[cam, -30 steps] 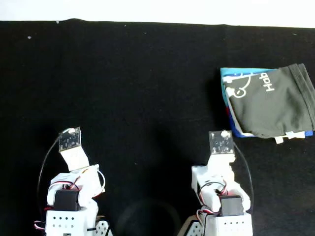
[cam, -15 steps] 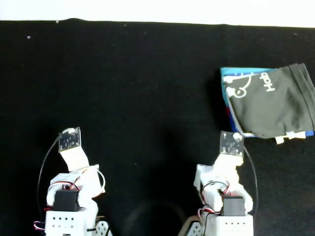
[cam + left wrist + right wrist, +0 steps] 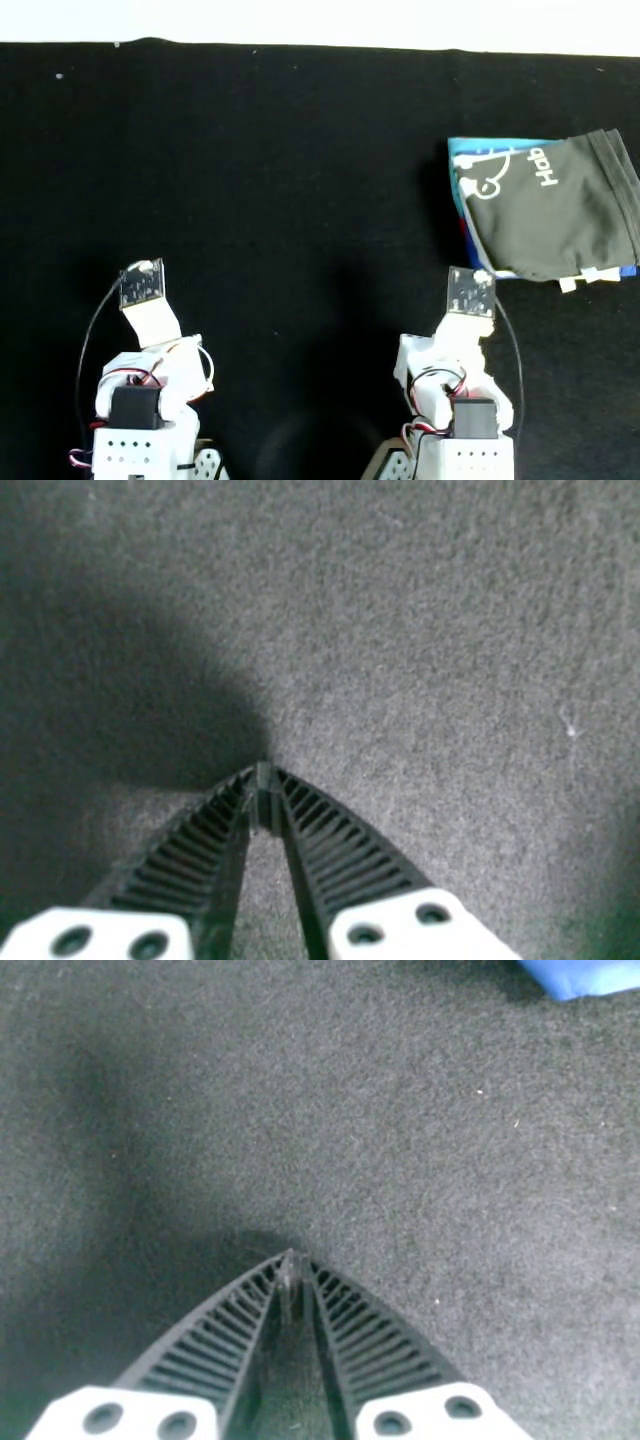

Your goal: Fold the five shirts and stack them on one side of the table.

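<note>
A stack of folded shirts (image 3: pixel 545 210) lies at the right side of the black table (image 3: pixel 280 170), a dark olive shirt (image 3: pixel 560 215) on top over light blue, blue and red layers. A blue corner of the stack (image 3: pixel 585 975) shows in the right wrist view. My right gripper (image 3: pixel 290 1260) is shut with nothing in it, just above the cloth, near the stack's front left corner; its arm (image 3: pixel 455 370) sits at the front right. My left gripper (image 3: pixel 262 775) is shut and empty over bare cloth, on the arm (image 3: pixel 150 370) at the front left.
The table's far edge (image 3: pixel 320 45) meets a white wall. A white label tab (image 3: pixel 585 278) pokes out at the stack's front edge. Both arm bases stand at the near edge.
The right arm swung to the right toward the stack between the earliest frame and half a second ago, then held still. The left arm has not moved.
</note>
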Tool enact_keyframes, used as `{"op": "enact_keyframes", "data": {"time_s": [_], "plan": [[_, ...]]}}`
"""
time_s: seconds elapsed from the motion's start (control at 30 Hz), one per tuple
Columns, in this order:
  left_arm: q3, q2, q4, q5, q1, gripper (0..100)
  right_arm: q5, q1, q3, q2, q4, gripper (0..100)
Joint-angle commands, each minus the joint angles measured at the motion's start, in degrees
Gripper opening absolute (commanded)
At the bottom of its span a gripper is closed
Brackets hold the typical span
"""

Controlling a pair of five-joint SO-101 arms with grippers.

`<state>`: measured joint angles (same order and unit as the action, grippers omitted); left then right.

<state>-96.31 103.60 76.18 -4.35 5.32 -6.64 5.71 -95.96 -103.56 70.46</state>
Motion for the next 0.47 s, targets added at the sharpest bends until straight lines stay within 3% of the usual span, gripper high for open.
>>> {"op": "enact_keyframes", "data": {"time_s": [0.0, 0.43], "plan": [[-0.66, 0.66, 0.79, 0.26, -0.92, 1, -0.70, -0.57, -7.25, -0.48, 0.48, 0.9], [-0.66, 0.31, 0.62, 0.26, -0.66, 1, -0.70, -0.57, -7.25, -0.48, 0.48, 0.9]]}}
